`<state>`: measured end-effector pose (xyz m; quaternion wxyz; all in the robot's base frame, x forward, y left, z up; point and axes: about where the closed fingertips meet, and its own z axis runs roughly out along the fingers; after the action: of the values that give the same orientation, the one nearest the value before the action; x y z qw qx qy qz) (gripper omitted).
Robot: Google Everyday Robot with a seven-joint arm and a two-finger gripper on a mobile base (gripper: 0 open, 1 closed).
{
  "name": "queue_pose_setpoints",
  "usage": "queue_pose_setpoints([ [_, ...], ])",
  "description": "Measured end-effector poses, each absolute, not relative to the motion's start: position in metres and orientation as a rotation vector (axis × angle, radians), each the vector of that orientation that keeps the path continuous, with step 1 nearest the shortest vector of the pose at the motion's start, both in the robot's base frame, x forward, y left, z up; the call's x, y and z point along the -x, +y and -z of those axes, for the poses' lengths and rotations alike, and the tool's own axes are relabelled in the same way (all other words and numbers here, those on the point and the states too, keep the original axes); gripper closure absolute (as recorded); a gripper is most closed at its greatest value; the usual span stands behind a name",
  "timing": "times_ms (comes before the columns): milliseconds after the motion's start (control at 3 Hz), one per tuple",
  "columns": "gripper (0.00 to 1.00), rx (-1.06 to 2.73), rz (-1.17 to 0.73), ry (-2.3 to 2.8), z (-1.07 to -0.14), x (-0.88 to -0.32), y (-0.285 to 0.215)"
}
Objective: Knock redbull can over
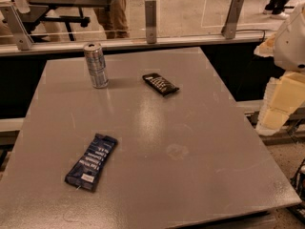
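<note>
The redbull can [96, 65] is a slim silver can with bluish panels. It stands upright on the grey table [190, 128], near the far left corner. My arm's white shell [291, 37] shows at the right edge of the view. The cream-coloured gripper [280, 104] hangs below it, beside the table's right edge. It is far to the right of the can and touches nothing on the table.
A flat dark snack wrapper [161, 84] lies to the right of the can. A dark blue snack bar [91, 161] lies at the front left. A glass barrier on metal posts [150, 14] runs behind the table. A person's legs [112, 8] stand beyond it.
</note>
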<state>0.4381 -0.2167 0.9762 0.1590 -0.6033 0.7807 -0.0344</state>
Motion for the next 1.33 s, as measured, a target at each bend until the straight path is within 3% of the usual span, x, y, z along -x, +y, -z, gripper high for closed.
queue_pose_setpoints([
  [333, 0.0, 1.718, 0.1, 2.218, -0.979, -0.442, -0.214],
  [1000, 0.0, 1.679, 0.002, 2.062, -0.985, -0.496, -0.158],
  [1333, 0.0, 1.653, -0.091, 1.949, -0.982, -0.545, -0.092],
])
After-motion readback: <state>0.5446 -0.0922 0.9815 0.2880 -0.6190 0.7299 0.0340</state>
